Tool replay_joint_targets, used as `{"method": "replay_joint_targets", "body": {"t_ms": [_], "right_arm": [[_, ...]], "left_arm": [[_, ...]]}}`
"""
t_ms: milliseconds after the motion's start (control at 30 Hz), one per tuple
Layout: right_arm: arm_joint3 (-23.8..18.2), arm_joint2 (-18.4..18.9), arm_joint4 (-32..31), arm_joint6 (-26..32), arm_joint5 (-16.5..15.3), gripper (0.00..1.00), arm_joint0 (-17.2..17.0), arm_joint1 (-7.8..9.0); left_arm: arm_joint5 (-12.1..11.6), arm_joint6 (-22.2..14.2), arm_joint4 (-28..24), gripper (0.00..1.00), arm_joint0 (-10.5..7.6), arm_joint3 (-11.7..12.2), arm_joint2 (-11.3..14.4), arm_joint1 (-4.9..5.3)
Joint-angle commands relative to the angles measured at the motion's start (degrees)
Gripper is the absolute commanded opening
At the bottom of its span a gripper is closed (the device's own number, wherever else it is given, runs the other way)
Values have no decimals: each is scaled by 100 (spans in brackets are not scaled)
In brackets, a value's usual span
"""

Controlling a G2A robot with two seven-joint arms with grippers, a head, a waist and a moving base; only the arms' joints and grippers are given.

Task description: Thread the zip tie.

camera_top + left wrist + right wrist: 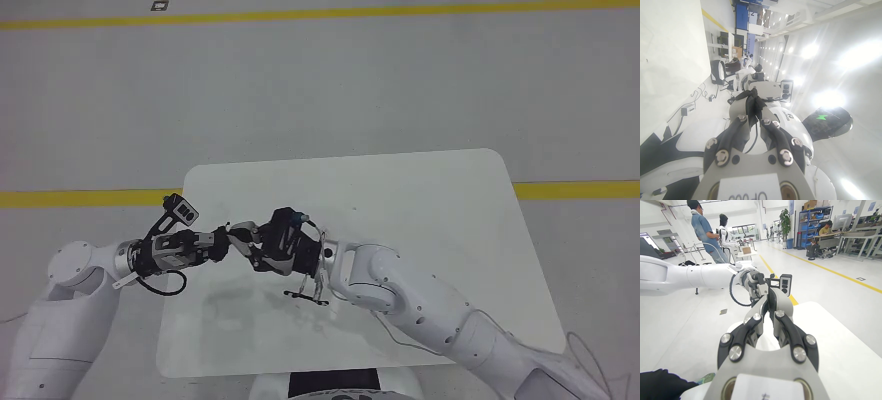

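The left gripper and the right gripper meet tip to tip above the left part of the white worktop, each arm coming in from its own side. In the left wrist view the left gripper's grey fingers are drawn in to a point, pinching a black strip. The strip is thin. Whether this strip is the zip tie cannot be told. The right gripper's ribbed black pads are drawn together toward the tips. Its tips lie right against the left gripper's, so what they may hold there is hidden.
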Motion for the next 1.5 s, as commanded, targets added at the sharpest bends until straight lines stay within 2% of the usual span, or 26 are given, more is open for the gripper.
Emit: {"method": "replay_joint_targets", "body": {"t_ms": [0, 333, 867, 933, 967, 1233, 1467], "right_arm": [[-8, 30, -2, -1, 0, 0, -31, 9], [-49, 75, -20, 0, 0, 0, -132, 36], [-6, -49, 13, -69, 0, 0, -53, 27], [-18, -37, 5, -64, 0, 49, -56, 35], [-37, -33, -28, -38, 0, 100, -56, 42], [-351, 311, -427, -37, 0, 100, -343, 177], [-828, 650, -1411, 193, 8, 100, -722, 343]], "left_arm": [[0, 0, 0, 0, 0, 0, 0, 0], [0, 0, 0, 0, 0, 0, 0, 0], [0, 0, 0, 0, 0, 0, 0, 0], [0, 0, 0, 0, 0, 0, 0, 0], [0, 0, 0, 0, 0, 0, 0, 0], [0, 0, 0, 0, 0, 0, 0, 0], [0, 0, 0, 0, 0, 0, 0, 0]]}}
